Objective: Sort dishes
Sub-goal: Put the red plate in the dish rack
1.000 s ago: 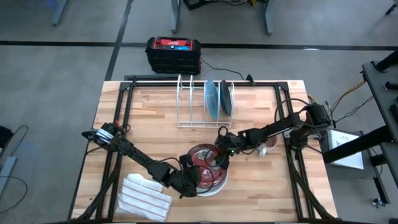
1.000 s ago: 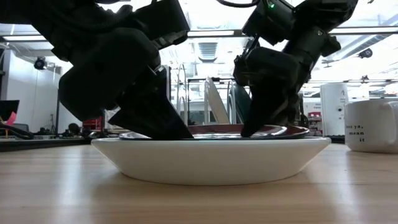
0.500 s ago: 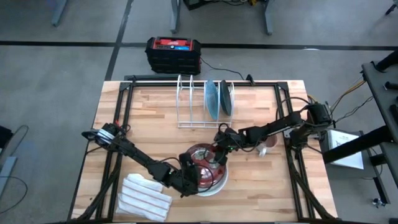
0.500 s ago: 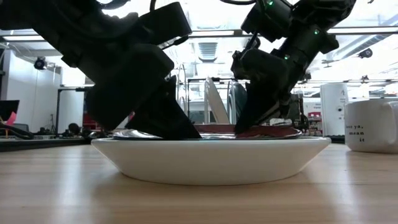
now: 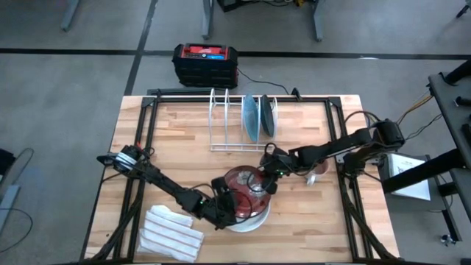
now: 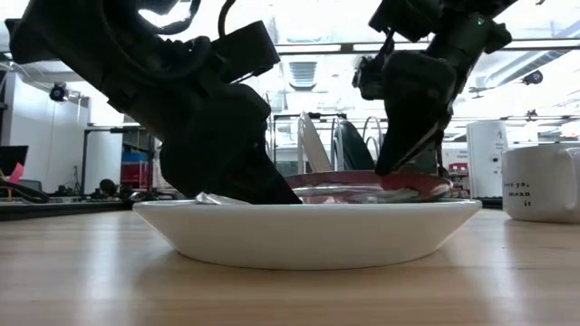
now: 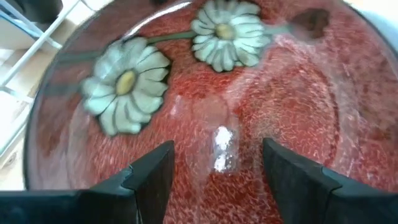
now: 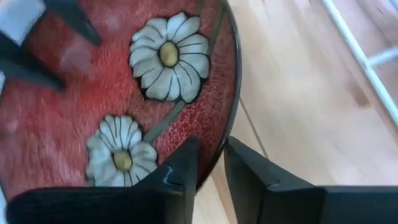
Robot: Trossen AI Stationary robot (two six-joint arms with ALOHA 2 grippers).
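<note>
1. High view: the red plate (image 5: 246, 185) lies on the white plate (image 5: 254, 219) on the tabletop (image 5: 184, 140); two blue plates (image 5: 259, 116) stand in the rack (image 5: 221, 121).
2. Low view: the red plate (image 6: 362, 186) tilts, its right edge raised.
3. Left wrist view: the left hand (image 7: 214, 171) is part open, released, over the red plate.
4. Right wrist view: the right hand (image 8: 211, 163) grasps the red plate's rim.

I see a folded striped cloth (image 5: 171, 233) at the table's (image 5: 176, 140) near-left corner, a white wire rack (image 5: 228, 121) up back, and a mug (image 6: 542, 184) at right.
</note>
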